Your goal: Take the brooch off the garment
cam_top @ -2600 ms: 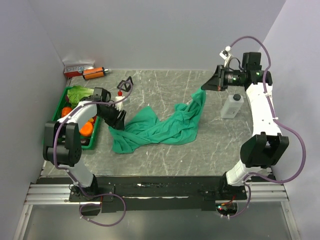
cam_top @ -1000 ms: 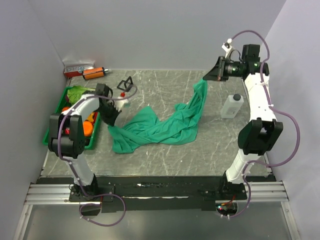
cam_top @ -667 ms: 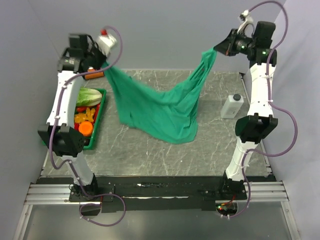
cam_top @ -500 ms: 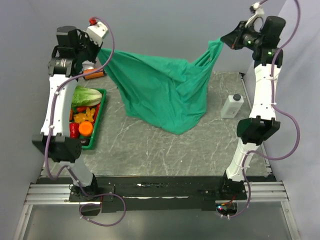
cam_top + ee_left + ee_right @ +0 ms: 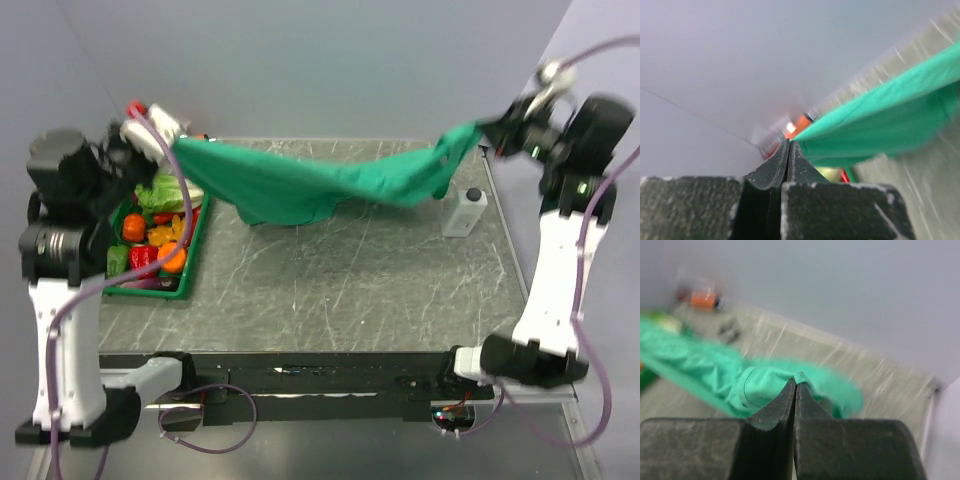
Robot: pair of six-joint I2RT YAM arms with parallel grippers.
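Note:
The teal-green garment [image 5: 300,185] hangs in the air above the table, stretched into a long band between both arms. My left gripper [image 5: 168,143] is shut on its left end, high over the tray. In the left wrist view the jaws [image 5: 789,143] are pressed together and the cloth [image 5: 880,120] runs off to the right from the tips. My right gripper [image 5: 495,128] is shut on the right end. The right wrist view shows a small fold of garment [image 5: 755,375] pinched at the tips [image 5: 796,383]. The brooch is hidden in every view.
A green tray [image 5: 150,290] of vegetables sits at the table's left edge, below my left arm. A white bottle [image 5: 463,212] stands near the right edge. An orange object [image 5: 704,301] and a small black thing [image 5: 729,329] lie at the back left. Grey walls close in on three sides.
Both arms lifted the garment off the table, then spread apart and swung nearer. The cloth went from a deep hanging drape to a flat, taut band.

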